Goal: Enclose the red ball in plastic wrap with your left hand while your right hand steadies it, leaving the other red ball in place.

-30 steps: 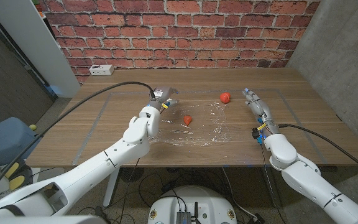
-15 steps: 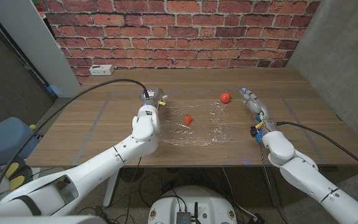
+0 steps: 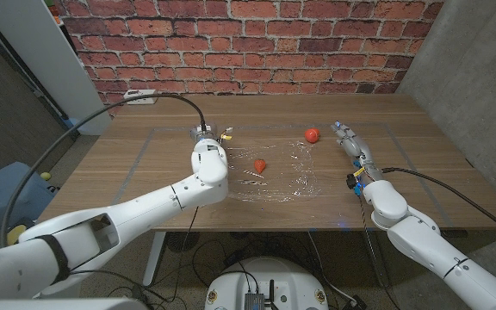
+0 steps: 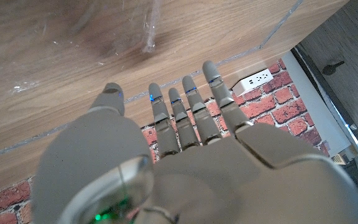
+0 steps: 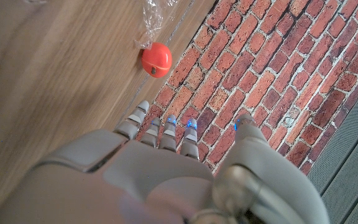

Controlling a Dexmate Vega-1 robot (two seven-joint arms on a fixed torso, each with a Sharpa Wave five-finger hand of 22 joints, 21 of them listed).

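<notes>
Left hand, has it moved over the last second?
Yes. The left hand has drawn back from the ball on the plastic wrap toward the table's far left, where the white power strip sits.

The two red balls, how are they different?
The nearer red ball sits on the plastic wrap; the farther red ball sits on the table at the wrap's far corner. The nearer one is closer to the left hand, the farther to the right hand. Both are small, red and untouched.

Clear, crinkled, glossy plastic wrap [image 3: 278,176] lies on the matt wooden table [image 3: 420,172]; rough brick wall [image 3: 248,43] behind.
</notes>
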